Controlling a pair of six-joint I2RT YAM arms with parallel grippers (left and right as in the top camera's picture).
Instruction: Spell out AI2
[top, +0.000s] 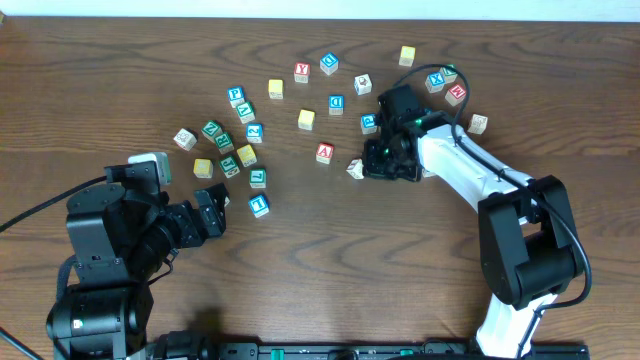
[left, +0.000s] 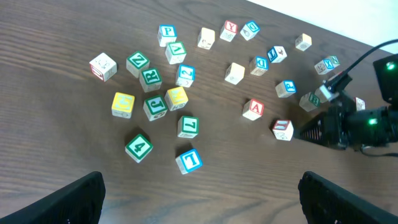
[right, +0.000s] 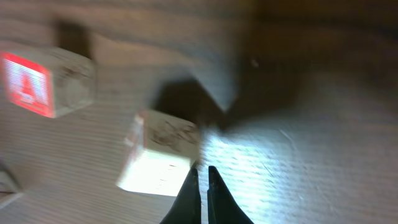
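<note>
Pale block just beside tips of right hand, fingers together, nothing between.

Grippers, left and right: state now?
Left gripper: open, empty.
Right gripper: closed on nothing, tips beside a wooden block.

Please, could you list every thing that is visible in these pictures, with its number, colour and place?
small wooden letter cubes: roughly twenty-five; blue, green, red, yellow or plain faces; scattered over the table's far half
red letter-A wooden cube: one, red on pale wood, centre
pale wooden cube: one, whitish, just right of the A cube
dark brown wooden table: one, under everything
black cables: three, two at left edge, one along right arm
left end effector: one, black, open, near left
right end effector: one, black, shut, beside the pale cube
</note>
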